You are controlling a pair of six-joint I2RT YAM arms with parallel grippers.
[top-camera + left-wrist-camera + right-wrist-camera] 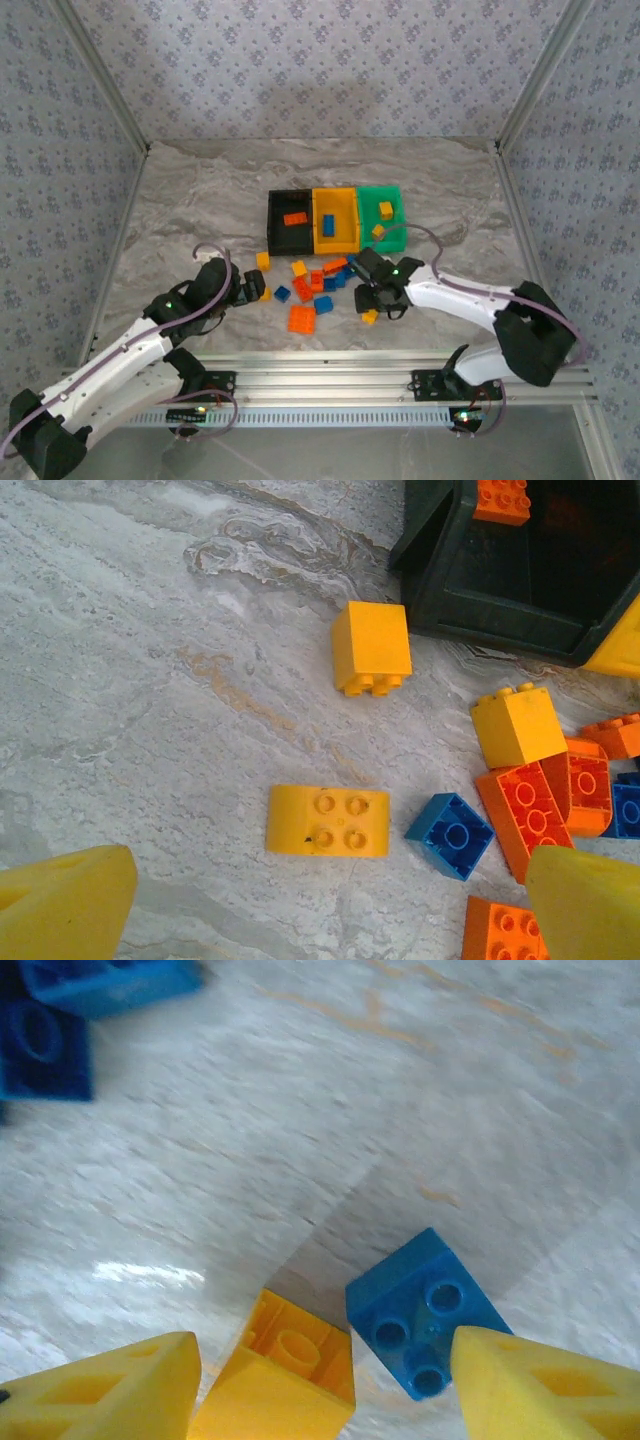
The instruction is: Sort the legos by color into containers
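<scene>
The left pincer [330,870] gapes wide. Just ahead of it a flat yellow brick [328,821] lies studs up, its long axis crosswise. The right pincer [322,1350] stands apart around a yellow block [290,1370] and a blue brick [425,1325]; whether it grips either I cannot tell. Beyond the loose bricks [315,285] on the bench [200,200], the black bin [275,215], yellow bin [335,245] and green bin [395,238] form a left-to-right row.

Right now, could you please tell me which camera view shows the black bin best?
The top external view: the black bin sits whole at the row's left end, an orange-red brick inside. The left wrist view catches one corner, cropped by the frame.
</scene>
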